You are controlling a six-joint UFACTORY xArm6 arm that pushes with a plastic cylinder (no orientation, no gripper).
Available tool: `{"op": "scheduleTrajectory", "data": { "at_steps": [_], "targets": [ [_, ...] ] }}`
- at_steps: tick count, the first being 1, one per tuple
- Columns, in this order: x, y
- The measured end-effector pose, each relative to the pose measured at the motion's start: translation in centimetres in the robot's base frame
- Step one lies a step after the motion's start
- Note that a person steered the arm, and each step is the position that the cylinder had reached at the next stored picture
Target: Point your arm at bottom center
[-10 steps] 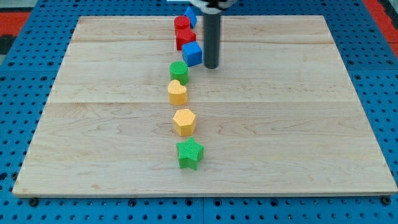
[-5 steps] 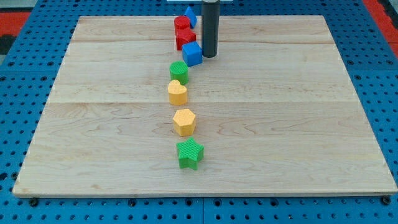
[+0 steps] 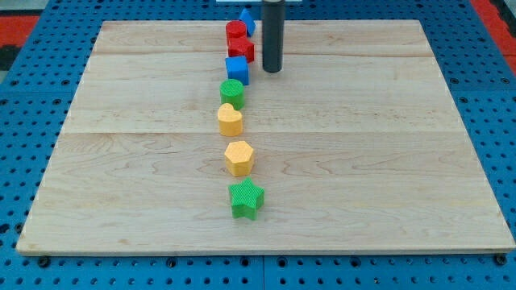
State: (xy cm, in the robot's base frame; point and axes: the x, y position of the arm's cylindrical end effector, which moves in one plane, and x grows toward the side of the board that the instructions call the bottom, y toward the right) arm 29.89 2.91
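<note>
My tip (image 3: 272, 69) stands near the view's top, right of centre, on the wooden board (image 3: 363, 161). It is just right of a blue cube (image 3: 237, 69), with a gap between them. A column of blocks runs down the middle: a blue block (image 3: 247, 20) at the top, a red block (image 3: 236, 31), a second red block (image 3: 243, 51), the blue cube, a green cylinder (image 3: 232, 93), a yellow heart (image 3: 230, 120), a yellow hexagon (image 3: 239, 158) and a green star (image 3: 247, 199). The bottom centre of the board lies below the green star.
The board lies on a blue pegboard (image 3: 32, 266) that shows on all sides. A red patch (image 3: 16, 28) shows at the view's top left corner.
My tip moved up the view, then stayed near the top. The blue cube shifted left and slightly up, closer in line with the column.
</note>
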Motion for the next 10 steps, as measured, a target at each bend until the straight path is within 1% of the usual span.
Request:
{"op": "scheduleTrajectory", "data": {
  "at_steps": [1, 3, 4, 5, 8, 9, 10],
  "targets": [
    [-2.6, -1.0],
    [-2.8, -4.0],
    [-2.8, -3.3],
    [0.3, 1.5],
    [16.5, 2.4],
    [19.5, 1.3],
    [20.1, 0.4]
  ]
}}
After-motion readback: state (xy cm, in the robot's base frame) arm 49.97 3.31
